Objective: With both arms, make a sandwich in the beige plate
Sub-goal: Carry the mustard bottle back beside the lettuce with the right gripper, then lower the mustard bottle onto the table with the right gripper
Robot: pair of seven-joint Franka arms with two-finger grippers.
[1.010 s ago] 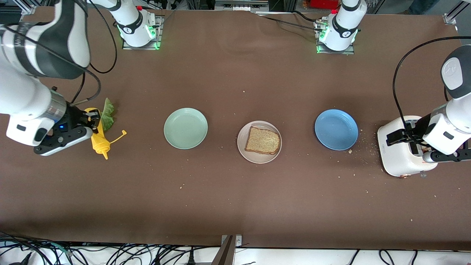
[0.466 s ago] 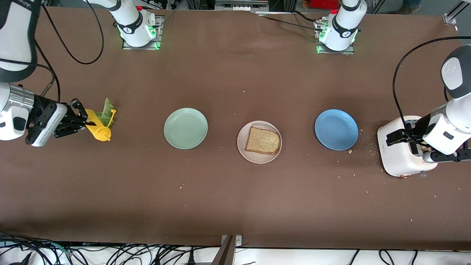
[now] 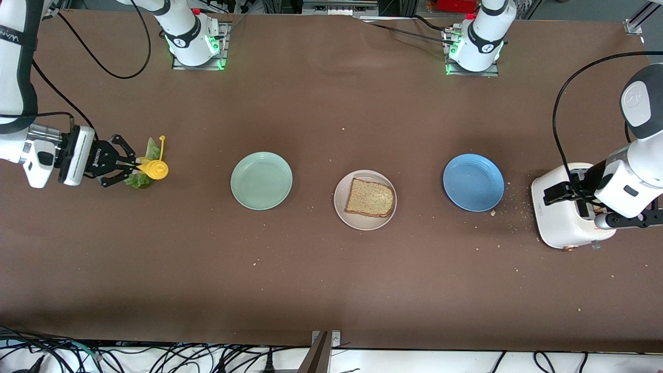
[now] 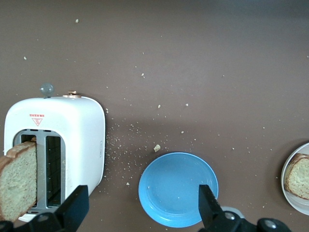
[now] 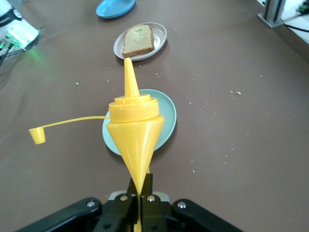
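Yellow plastic squeeze bottle (image 5: 133, 130), cap dangling open, is pinched in the right gripper (image 3: 120, 167) over the green lettuce leaf (image 3: 139, 179) at the right arm's end of the table. Speckled brown bread slice (image 3: 370, 197) lies on the round beige plate (image 3: 343, 207) mid-table. Left gripper (image 4: 145, 220), fingers spread wide and empty, hangs over the white toaster (image 3: 562, 220) holding the second bread slice (image 4: 17, 181). Step looks like saucing; next, carry the nozzle over the plate. Brown table (image 3: 331, 290), crumb-strewn; cables along its edge.

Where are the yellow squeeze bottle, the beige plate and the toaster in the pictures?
yellow squeeze bottle (image 5: 133, 133): right wrist view, on its cone-shaped body.
beige plate (image 3: 340, 207): front view, on its bare rim.
toaster (image 4: 79, 133): left wrist view, on its white top.
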